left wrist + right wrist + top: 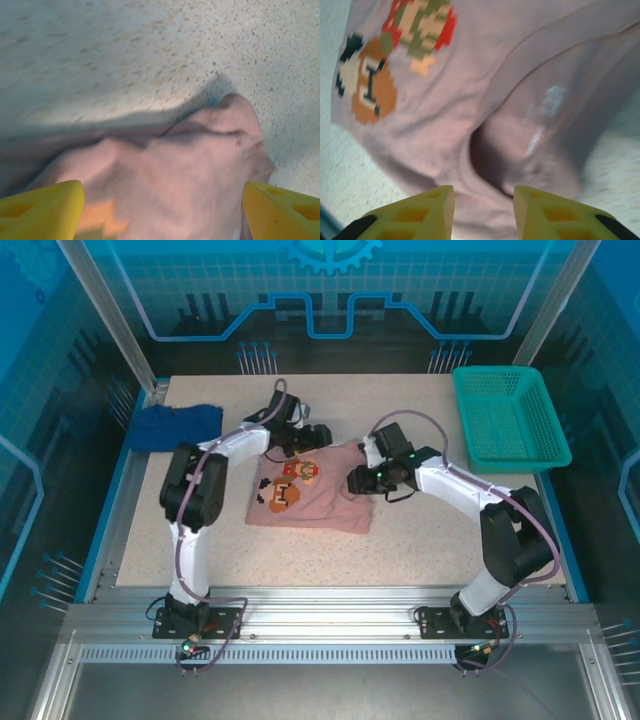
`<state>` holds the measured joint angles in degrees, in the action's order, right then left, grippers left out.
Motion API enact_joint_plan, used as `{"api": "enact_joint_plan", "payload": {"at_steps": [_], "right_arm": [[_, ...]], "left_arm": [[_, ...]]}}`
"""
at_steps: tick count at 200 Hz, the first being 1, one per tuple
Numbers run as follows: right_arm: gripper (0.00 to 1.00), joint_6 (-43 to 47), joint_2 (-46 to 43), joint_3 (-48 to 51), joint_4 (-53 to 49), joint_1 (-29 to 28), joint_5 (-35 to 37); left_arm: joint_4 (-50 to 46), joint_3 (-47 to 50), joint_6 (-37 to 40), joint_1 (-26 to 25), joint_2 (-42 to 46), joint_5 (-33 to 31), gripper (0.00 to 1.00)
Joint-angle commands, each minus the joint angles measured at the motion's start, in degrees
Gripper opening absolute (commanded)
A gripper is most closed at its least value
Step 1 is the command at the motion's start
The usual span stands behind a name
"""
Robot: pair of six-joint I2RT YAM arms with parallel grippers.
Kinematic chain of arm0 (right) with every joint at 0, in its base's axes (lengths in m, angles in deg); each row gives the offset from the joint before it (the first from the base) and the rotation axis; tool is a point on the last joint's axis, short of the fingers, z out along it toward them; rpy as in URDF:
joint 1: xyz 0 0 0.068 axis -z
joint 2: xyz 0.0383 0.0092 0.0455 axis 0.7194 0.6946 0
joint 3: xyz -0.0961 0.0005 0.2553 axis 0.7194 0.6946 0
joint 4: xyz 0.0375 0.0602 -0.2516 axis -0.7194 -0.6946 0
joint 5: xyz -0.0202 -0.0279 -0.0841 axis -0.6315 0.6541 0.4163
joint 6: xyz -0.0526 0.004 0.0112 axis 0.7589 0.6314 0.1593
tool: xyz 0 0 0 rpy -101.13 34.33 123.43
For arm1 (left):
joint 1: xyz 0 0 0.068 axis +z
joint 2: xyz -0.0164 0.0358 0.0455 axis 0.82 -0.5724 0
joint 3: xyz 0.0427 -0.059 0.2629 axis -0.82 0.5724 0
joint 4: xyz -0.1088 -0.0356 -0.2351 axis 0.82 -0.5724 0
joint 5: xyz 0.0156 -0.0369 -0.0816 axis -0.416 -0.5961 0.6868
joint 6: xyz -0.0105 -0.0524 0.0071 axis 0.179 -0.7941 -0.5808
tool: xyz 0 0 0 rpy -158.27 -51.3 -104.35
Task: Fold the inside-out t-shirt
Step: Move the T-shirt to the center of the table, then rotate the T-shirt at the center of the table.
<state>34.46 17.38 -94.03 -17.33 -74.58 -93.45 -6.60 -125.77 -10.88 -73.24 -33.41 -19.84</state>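
Note:
The dusty-pink t-shirt [320,508] lies roughly flat mid-table, its pixel-figure print facing up. My left gripper [312,440] hovers over the shirt's far edge. In the left wrist view, the left gripper [162,210] is wide open with a rumpled corner of the shirt [200,160] below and between the fingers [45,212]. My right gripper [355,482] is at the shirt's right edge. In the right wrist view, the right gripper [484,200] stands partly open over the ribbed collar [470,182], and the print [395,55] shows beyond.
A dark blue cloth [178,425] lies folded at the back left of the table [420,540]. A teal mesh basket [510,418] stands at the back right. Bare speckled tabletop runs along the front, between the shirt and the arm bases.

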Motion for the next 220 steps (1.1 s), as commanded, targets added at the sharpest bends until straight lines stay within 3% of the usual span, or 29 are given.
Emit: {"api": "enact_joint_plan", "payload": {"at_steps": [1, 46, 115, 133, 153, 183, 204, 220], "right_arm": [[0.35, -2.7, 1.9, 1.8, 1.3, -2.6, -2.8], [0.31, -2.1, 9.5, 0.1, -1.8, -1.4, 1.5], [0.29, 4.0, 14.9, -5.9, -8.5, 3.6, 7.8], [0.29, 6.7, 17.8, -10.8, -12.1, 5.1, 11.1], [0.29, 9.5, 21.3, -17.7, -14.6, 6.9, 13.5], [0.32, 13.6, 24.3, -29.8, -16.6, 7.4, 12.6], [0.36, 15.0, 19.6, -29.4, -16.4, 7.5, 12.8], [0.39, 14.3, 14.6, -22.8, -15.6, 8.2, 11.8]], "left_arm": [[-1.2, 6.6, 0.4, 3.1, 8.5, -1.2, 0.84], [-2.4, 17.7, 1.5, 5.7, 10.9, -1.8, 0.84], [4.3, 30.7, -1.6, 4.9, 15.1, -0.8, 0.82], [7.6, 36.8, -5.2, 1.3, 19.7, -1.3, 0.82], [10.7, 42.4, -10.4, -7.2, 24.6, -2.7, 0.82], [14.6, 43.2, -15.1, -17.6, 29.8, -4.3, 0.82], [14.7, 38.9, -11.4, -18.8, 31.5, -5.7, 0.83], [13.2, 34.6, -8.8, -17.2, 29.2, -6.6, 0.84]]}}
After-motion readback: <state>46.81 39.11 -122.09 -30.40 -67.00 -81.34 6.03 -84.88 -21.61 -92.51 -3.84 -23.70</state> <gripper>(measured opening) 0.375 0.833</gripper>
